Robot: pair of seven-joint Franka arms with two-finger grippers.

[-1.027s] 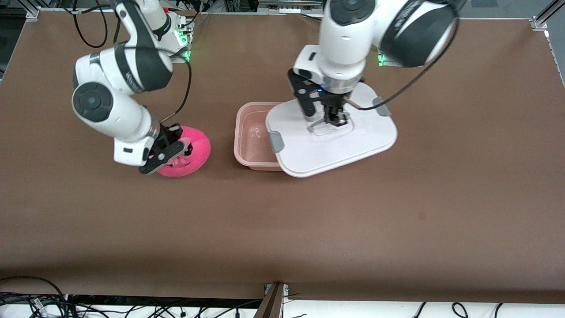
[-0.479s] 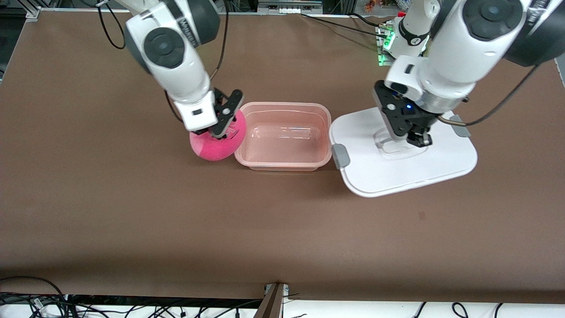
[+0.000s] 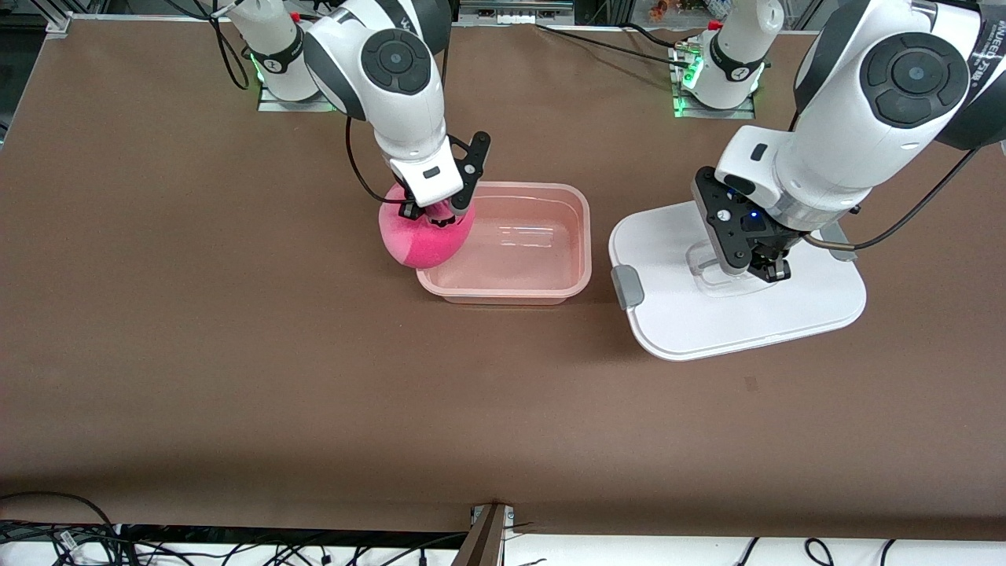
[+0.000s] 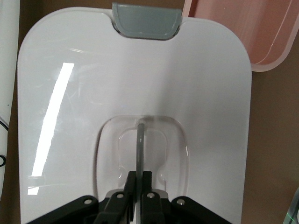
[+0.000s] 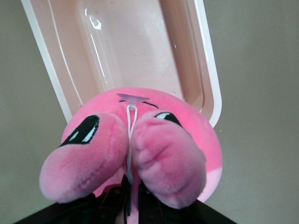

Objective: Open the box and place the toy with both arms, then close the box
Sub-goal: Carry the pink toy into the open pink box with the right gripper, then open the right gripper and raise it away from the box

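The box (image 3: 583, 236), a translucent pink tub, stands open in the middle of the table. My right gripper (image 3: 440, 216) is shut on the hot-pink plush toy (image 3: 420, 240) and holds it over the box's rim at the right arm's end. In the right wrist view the toy (image 5: 154, 149) hangs above the open box (image 5: 46, 65), its string between the gripper's (image 5: 132, 186) jaws. My left gripper (image 3: 774, 271) is shut on the clear handle (image 4: 140, 140) of the white lid (image 3: 707, 314). It holds the lid high beside the box toward the left arm's end. A grey clip (image 4: 145, 21) shows on the lid (image 4: 196, 93).
The brown table (image 3: 314, 377) is bare around the box and lid. The two arm bases (image 3: 279, 55) stand along the edge farthest from the front camera. Cables (image 3: 236, 550) lie below the table's near edge.
My right gripper lifted the toy off the table and carried it to the box's rim. My left gripper carried the lid off the box toward the left arm's end.
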